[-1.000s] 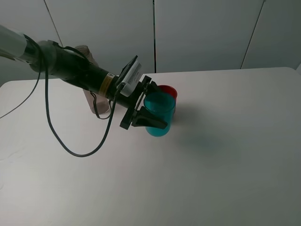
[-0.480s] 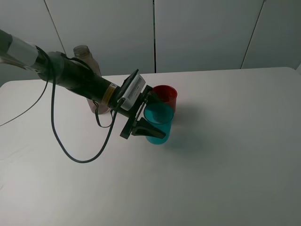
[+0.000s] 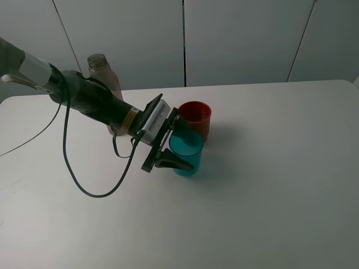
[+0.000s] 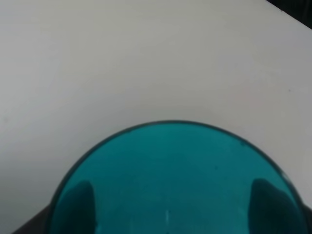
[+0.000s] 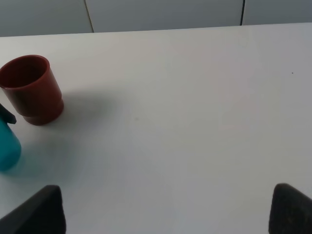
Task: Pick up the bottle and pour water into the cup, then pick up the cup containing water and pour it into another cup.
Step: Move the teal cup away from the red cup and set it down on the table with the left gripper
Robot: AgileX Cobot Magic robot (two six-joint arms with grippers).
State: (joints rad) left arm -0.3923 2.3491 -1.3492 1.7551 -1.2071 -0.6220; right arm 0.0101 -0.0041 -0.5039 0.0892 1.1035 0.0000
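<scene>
At centre frame, the left gripper [image 3: 177, 152] fingers pinch the teal cup [image 3: 187, 153] mid-wall; it looks light, slick and squeezable.

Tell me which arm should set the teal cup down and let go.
Left. Its tool is already shut on the teal cup, upright beside the red cup. The right tool is open, well away from both cups, and holds nothing.
</scene>
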